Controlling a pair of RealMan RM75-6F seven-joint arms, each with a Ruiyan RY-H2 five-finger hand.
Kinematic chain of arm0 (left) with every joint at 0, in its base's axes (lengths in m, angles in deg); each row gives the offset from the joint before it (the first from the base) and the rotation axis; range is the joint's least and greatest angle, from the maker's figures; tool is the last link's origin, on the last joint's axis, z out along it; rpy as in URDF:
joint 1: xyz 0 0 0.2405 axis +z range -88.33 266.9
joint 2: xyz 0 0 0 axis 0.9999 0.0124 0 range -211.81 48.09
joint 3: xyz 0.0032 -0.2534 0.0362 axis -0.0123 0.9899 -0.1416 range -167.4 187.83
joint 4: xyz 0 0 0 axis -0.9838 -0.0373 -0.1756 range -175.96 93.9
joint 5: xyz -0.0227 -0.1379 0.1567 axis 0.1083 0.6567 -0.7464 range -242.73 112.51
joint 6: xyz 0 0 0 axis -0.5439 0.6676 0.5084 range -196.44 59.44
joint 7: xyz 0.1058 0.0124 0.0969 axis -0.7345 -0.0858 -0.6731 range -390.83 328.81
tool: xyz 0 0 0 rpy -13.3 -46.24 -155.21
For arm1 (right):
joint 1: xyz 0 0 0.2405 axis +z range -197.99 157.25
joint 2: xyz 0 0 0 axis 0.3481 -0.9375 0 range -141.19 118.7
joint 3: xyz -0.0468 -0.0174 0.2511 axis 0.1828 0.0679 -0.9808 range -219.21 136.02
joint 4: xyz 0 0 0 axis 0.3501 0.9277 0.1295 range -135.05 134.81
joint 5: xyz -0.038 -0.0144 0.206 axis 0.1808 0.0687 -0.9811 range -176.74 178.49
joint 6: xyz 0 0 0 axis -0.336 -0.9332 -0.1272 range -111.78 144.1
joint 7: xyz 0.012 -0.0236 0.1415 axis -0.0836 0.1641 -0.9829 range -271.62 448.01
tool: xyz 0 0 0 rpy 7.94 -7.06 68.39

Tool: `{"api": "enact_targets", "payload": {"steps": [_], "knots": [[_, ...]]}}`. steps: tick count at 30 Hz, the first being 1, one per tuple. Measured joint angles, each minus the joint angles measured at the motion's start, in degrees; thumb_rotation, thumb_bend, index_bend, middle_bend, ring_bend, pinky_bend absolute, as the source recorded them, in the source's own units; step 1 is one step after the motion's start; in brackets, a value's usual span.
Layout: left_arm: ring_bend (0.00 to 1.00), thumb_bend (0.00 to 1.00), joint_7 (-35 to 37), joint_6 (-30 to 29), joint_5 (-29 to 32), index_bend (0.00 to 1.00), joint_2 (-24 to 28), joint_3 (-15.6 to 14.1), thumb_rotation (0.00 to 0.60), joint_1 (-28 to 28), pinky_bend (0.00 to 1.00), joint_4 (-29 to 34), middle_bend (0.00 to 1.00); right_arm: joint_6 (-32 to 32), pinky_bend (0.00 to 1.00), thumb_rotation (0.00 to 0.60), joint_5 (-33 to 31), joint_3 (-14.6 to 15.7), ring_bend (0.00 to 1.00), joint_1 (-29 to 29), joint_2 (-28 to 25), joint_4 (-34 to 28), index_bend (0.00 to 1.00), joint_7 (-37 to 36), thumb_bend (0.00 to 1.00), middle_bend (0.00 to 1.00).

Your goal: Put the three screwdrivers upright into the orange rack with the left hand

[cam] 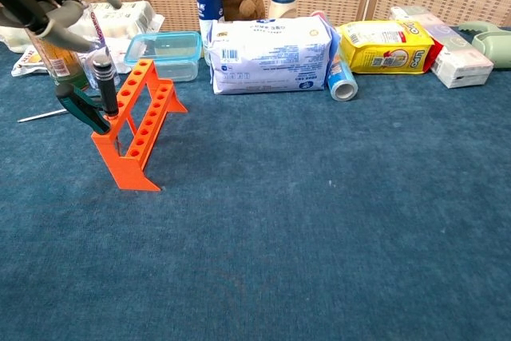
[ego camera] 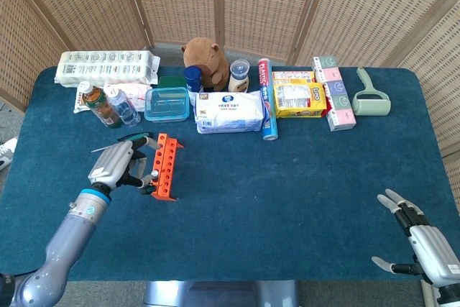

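Fingers (cam: 76, 9) of the left hand (ego camera: 115, 165) are spread and hold nothing — just left of the orange rack (ego camera: 164, 167). Two screwdrivers (cam: 102, 85) stand in it; the last one (ego camera: 122, 141) lies on the tabletop (ego camera: 287, 177) just beyond. Best to grab its handle, tip it upright, then lower slowly. The right hand (ego camera: 424, 239) rests open, far right.
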Motion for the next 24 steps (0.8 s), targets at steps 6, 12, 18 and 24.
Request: {"api": "enact_targets", "payload": {"steps": [6,12,18,24], "knots": [[0.88,0.27,-1.68,0.96,-1.58,0.46,1.72,-1.88,0.6,0.21,0.91,0.52,0.75,0.03,0.05,0.6,0.12,0.05,0.07,0.01,-0.02,-0.03,0.06,0.04,0.0,0.0],[0.88,0.27,-2.54,2.06,-3.63,0.51,2.21,-3.19,0.6,0.2,0.91,0.48,0.75,-0.02,0.05,0.6,0.12,0.07,0.07,-0.05,0.03,-0.06,0.06,0.18,0.0,0.0],[0.88,0.33,-4.45,2.01,-6.19,0.53,1.75,-4.86,0.6,0.0,0.91,0.64,0.75,0.07,0.05,0.6,0.08,0.07,0.07,-0.02,0.06,-0.05,0.06,0.24,0.0,0.0],[0.88,0.4,-6.28,-0.19,-6.28,0.59,0.32,-5.4,0.6,-0.43,0.91,0.76,0.75,-0.08,0.05,0.6,0.16,0.07,0.07,-0.05,0.01,0.0,0.06,0.01,0.0,0.0]]}}
